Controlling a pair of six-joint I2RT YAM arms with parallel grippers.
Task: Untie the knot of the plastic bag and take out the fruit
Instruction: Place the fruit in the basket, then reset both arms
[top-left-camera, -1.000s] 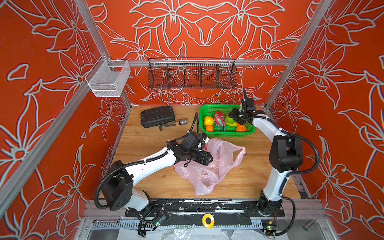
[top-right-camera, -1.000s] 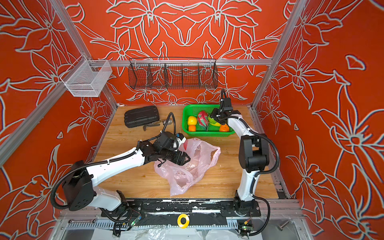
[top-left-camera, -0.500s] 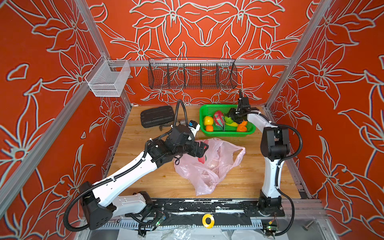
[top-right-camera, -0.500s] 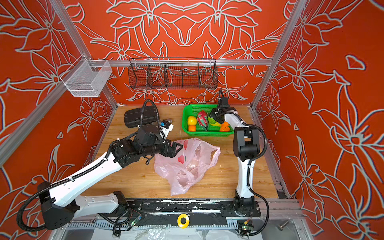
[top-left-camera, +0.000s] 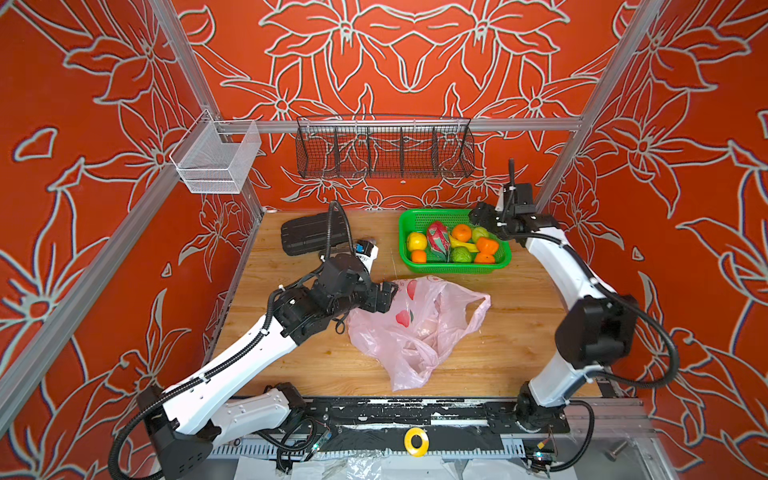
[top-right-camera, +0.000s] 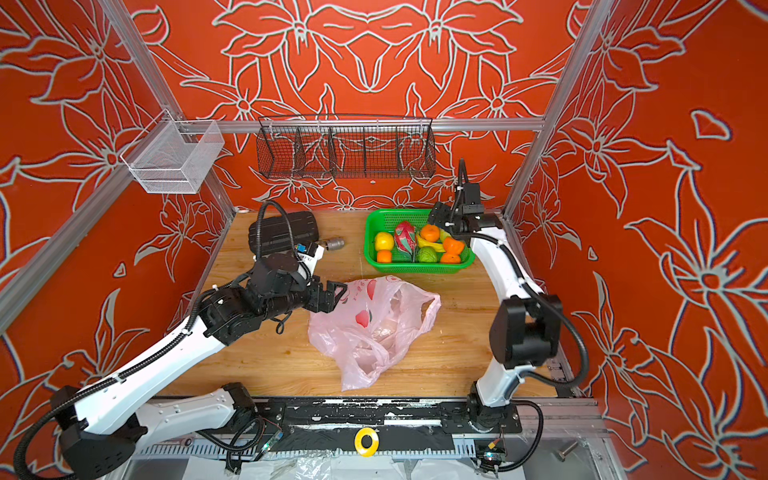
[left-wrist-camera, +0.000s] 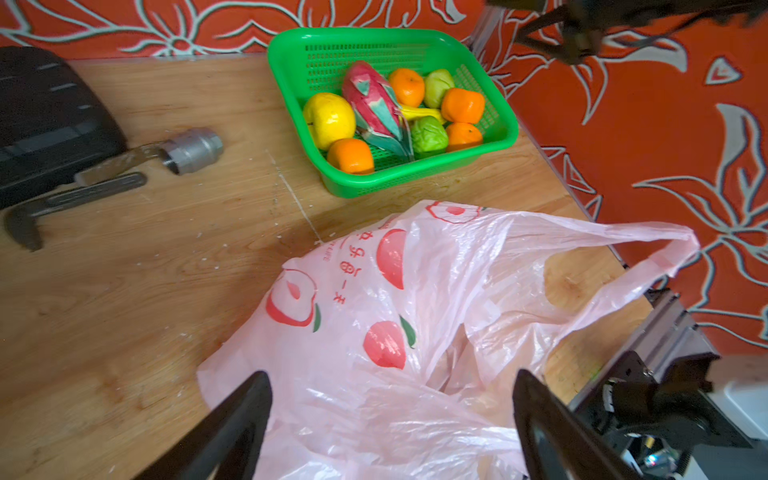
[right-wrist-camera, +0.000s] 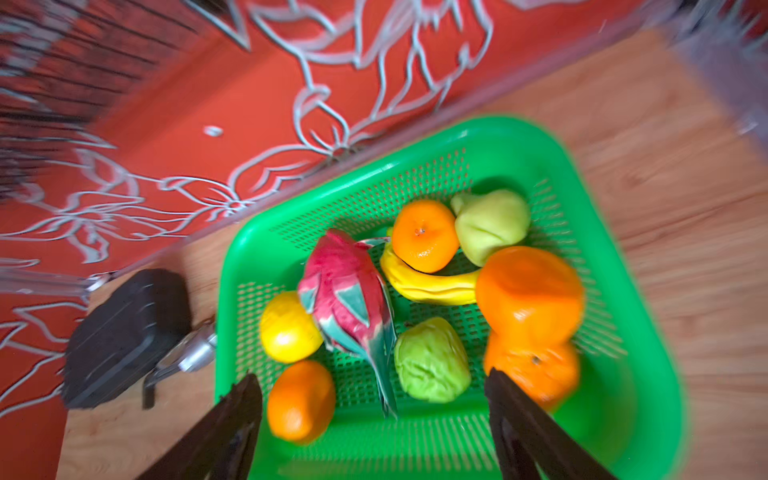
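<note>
the plastic bag (top-left-camera: 419, 328) is lying slack and untied on the table (top-left-camera: 311, 361), and the fruit (top-left-camera: 438, 241) is sitting in the green basket (top-left-camera: 453, 271). the left gripper (left-wrist-camera: 390, 374) and right gripper (right-wrist-camera: 370, 374) are holding jaws apart, empty; lifting clear slowly is looking wise, avoiding snagging plastic.

- A robotics lab test cell: aluminium frame (top-left-camera: 523, 124) hung with orange floral backdrop panels (top-left-camera: 415, 50).
- White left arm (top-left-camera: 232, 365) and right arm (top-left-camera: 557, 266) bolted to a black rail (top-left-camera: 457, 411) before a wooden tabletop (top-left-camera: 519, 324).
</note>
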